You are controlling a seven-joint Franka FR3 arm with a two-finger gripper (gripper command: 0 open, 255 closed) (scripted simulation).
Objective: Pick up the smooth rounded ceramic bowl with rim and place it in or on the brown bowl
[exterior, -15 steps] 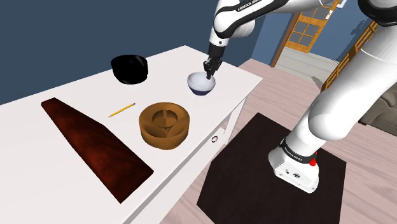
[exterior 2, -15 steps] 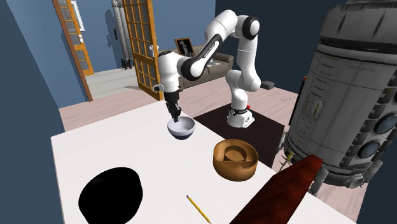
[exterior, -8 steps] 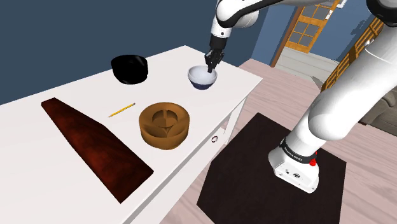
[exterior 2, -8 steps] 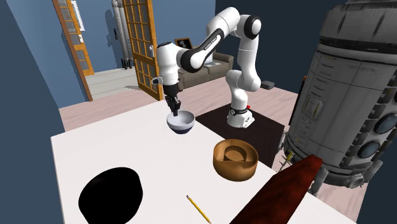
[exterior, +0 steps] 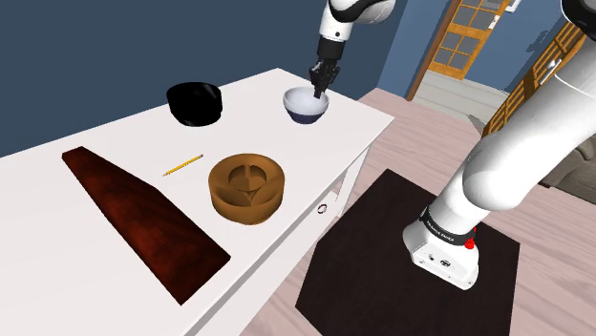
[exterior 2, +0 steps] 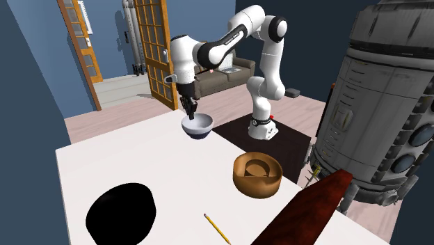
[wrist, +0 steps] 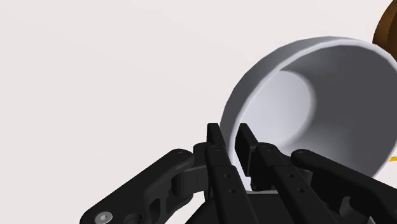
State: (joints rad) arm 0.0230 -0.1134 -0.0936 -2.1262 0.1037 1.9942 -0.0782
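The white bowl (exterior: 308,103) (exterior 2: 197,127) (wrist: 318,102), darker on its underside, sits near the desk's edge on the arm's side. In the second exterior view it looks raised just clear of the surface, though the gap is hard to judge. The tool (exterior: 318,88) (exterior 2: 189,114) (wrist: 229,131) is clamped on its rim: in the wrist view one black finger lies outside the wall and the other inside, with the thin rim pinched between them. The bowl hangs tilted from that grip.

The brown bowl (exterior: 248,186) (exterior 2: 257,174) (wrist: 389,19) stands on the desk well apart from the white one, with a raised shape in its middle. A yellow pencil (exterior: 182,164) (exterior 2: 217,228) lies flat between the brown bowl and a black bowl (exterior: 196,102) (exterior 2: 122,212). A long dark red board (exterior: 143,215) (exterior 2: 306,209) lies along the white desk (exterior: 57,258) (exterior 2: 104,160) (wrist: 95,63), beyond the pencil from the white bowl.

The arm's base stands on a black stand (exterior: 382,277) on the pale wooden floor. In the second exterior view a tall grey barrel-shaped machine (exterior 2: 389,104) stands beside the desk, with wooden glazed doors (exterior 2: 149,49) behind the arm.
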